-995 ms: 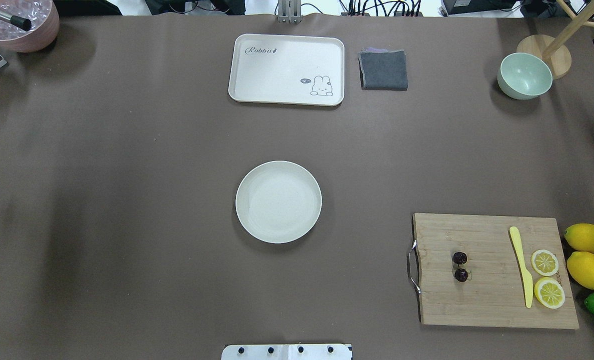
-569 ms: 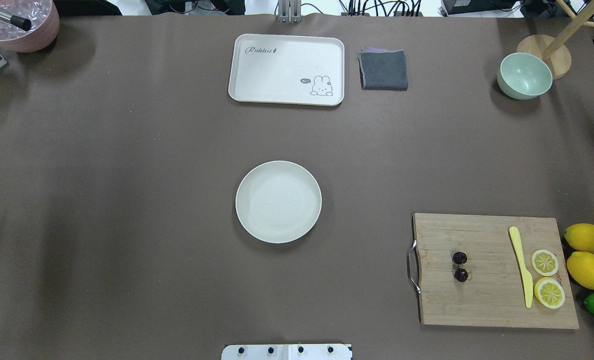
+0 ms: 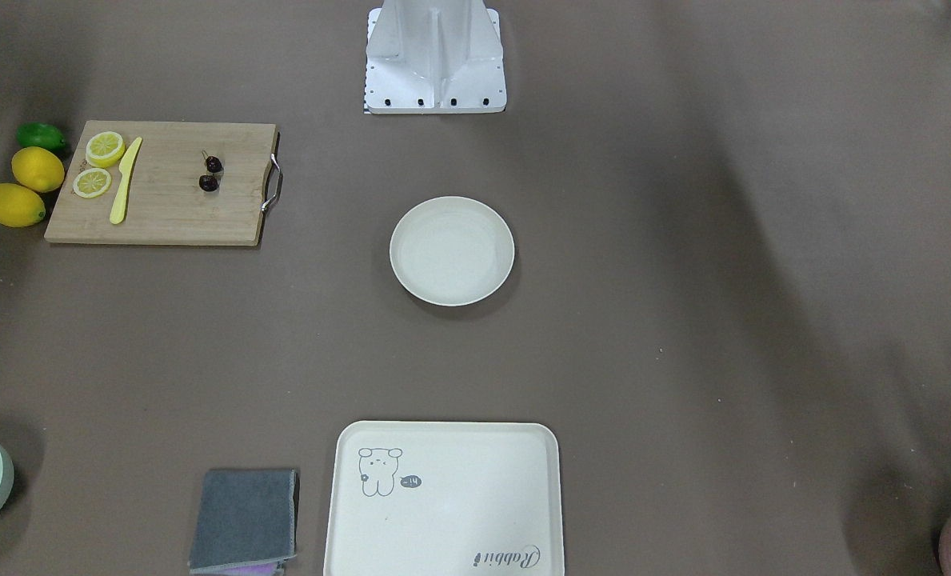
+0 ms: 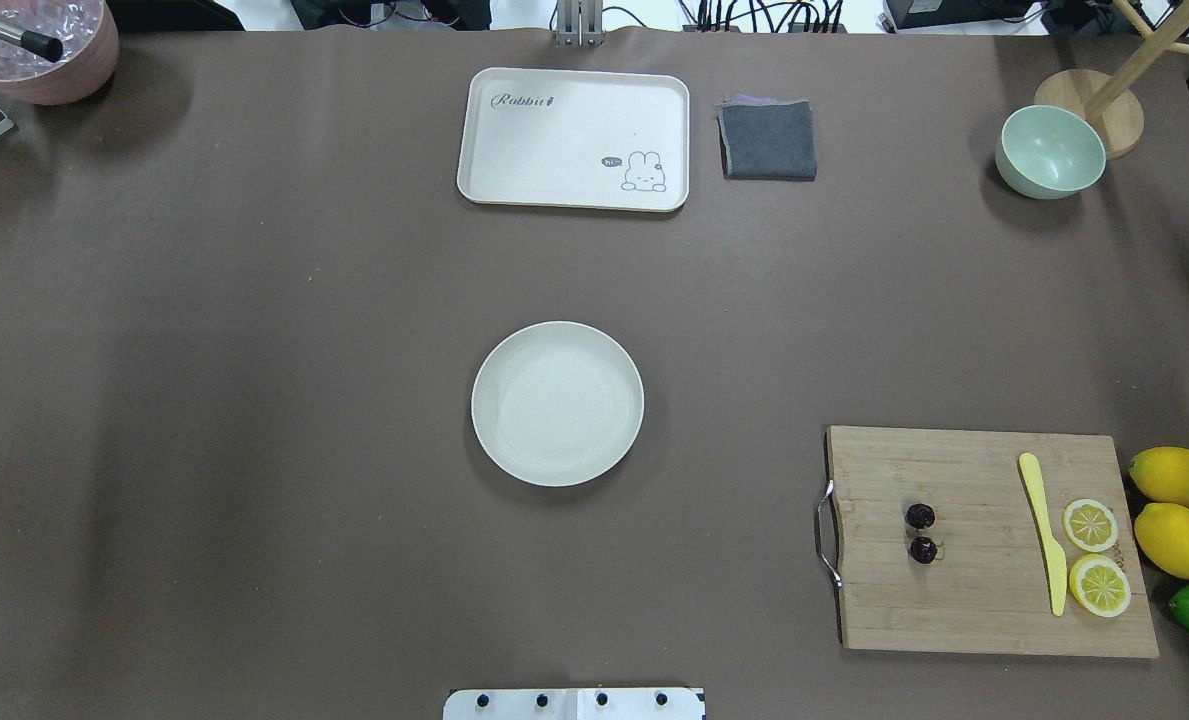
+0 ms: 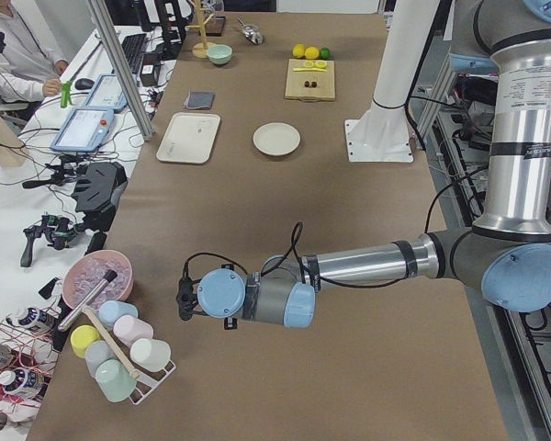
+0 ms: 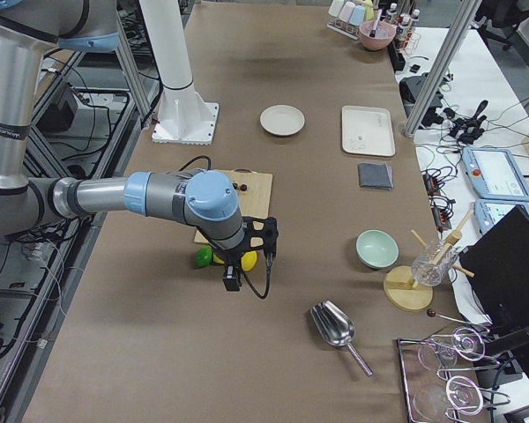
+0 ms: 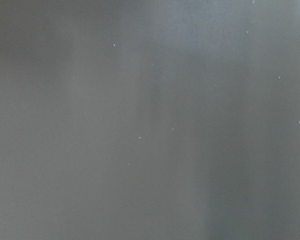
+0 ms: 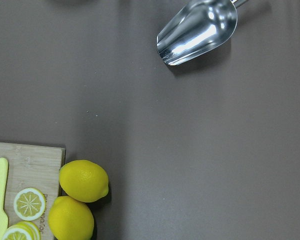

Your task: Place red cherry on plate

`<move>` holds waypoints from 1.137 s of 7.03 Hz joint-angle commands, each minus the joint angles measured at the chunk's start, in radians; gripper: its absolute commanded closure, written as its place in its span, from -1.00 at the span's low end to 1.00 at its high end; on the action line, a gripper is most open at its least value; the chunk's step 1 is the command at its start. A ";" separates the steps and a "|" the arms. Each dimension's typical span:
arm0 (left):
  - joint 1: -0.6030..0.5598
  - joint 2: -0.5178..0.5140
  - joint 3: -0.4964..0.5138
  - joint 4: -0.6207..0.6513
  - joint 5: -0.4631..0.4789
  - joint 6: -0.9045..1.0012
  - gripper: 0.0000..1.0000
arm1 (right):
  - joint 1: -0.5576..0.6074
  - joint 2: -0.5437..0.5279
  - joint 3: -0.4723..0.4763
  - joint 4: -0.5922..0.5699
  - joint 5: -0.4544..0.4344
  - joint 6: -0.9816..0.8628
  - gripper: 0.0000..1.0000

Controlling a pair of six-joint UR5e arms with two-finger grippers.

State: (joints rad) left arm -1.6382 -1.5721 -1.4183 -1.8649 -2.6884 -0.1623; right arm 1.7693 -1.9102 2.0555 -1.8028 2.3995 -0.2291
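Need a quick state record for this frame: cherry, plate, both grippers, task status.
cherry: red cherry lies on the cutting board, toward its handle end
plate: plate at mid-table, nothing on it
left: left gripper over bare table, far from the board; open
right: right gripper above the table just past the lemons; open or shut cannot be told
status: cherry not yet picked up
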 commanded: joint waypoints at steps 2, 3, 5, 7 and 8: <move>0.024 0.006 -0.157 0.166 0.062 0.095 -0.95 | -0.036 -0.009 -0.015 -0.001 -0.029 -0.012 -0.99; 0.015 0.030 -0.204 0.211 0.062 0.095 -0.95 | -0.083 -0.001 -0.021 0.003 -0.049 -0.003 -0.96; 0.012 0.058 -0.238 0.216 0.062 0.093 -0.95 | -0.195 -0.003 0.010 0.081 -0.071 0.130 -0.96; 0.012 0.061 -0.237 0.216 0.062 0.090 -0.95 | -0.389 0.017 0.148 0.088 -0.080 0.390 -0.96; 0.011 0.063 -0.237 0.216 0.062 0.090 -0.95 | -0.495 0.035 0.217 0.094 -0.082 0.524 -0.96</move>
State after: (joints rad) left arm -1.6264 -1.5117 -1.6548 -1.6493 -2.6262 -0.0710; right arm 1.3976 -1.8928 2.1901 -1.7157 2.3202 0.1357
